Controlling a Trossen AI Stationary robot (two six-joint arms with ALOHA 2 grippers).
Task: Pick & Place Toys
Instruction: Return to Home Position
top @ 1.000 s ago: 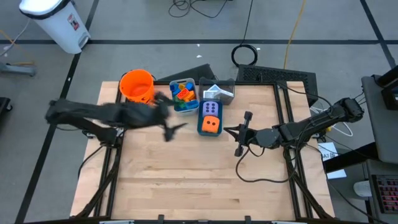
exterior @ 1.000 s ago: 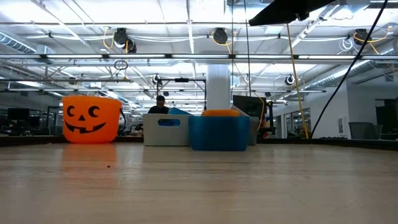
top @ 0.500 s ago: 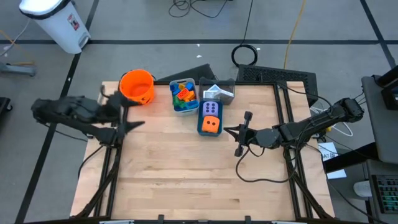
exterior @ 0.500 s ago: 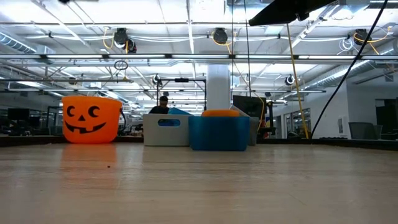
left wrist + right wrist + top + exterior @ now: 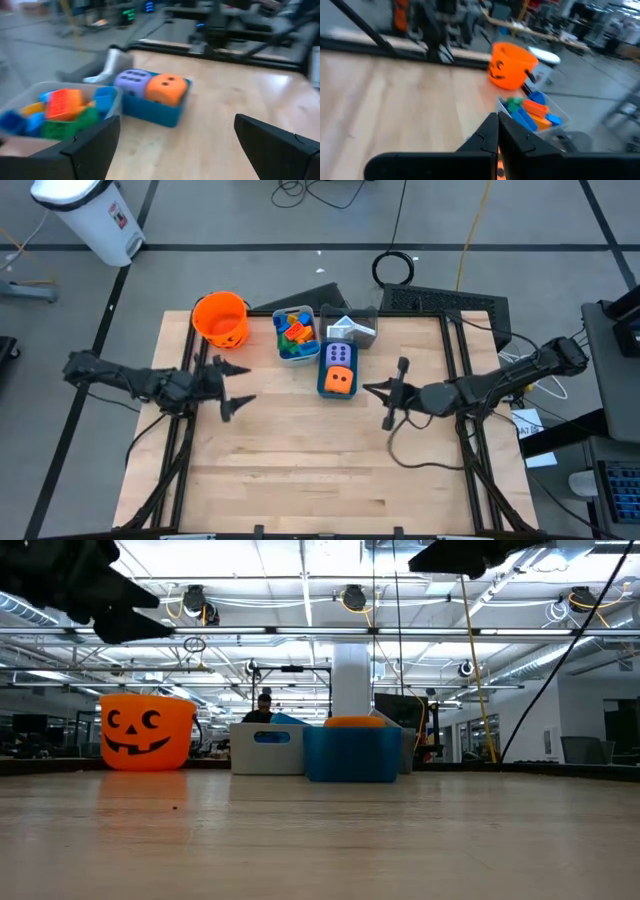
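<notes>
We judge the orange die (image 5: 340, 381) light and squashy, best pinched across 2 flat faces; it sits beside the purple die (image 5: 339, 356) in the blue bin (image 5: 320, 388), upper centre. The left gripper (image 5: 238, 385), mid-left, has its jaws apart; the right gripper (image 5: 368, 389), mid-right, has them together.

Big open workshop, and the ceiling was blazing!
A pale wooden tabletop (image 5: 300, 470) sat on a grey floor (image 5: 250, 220). A white waste bin (image 5: 95, 215) stood off one corner, a cable coil (image 5: 395, 268) lay behind, and a white pillar (image 5: 350, 665) rose under strip lights (image 5: 300, 580).
</notes>
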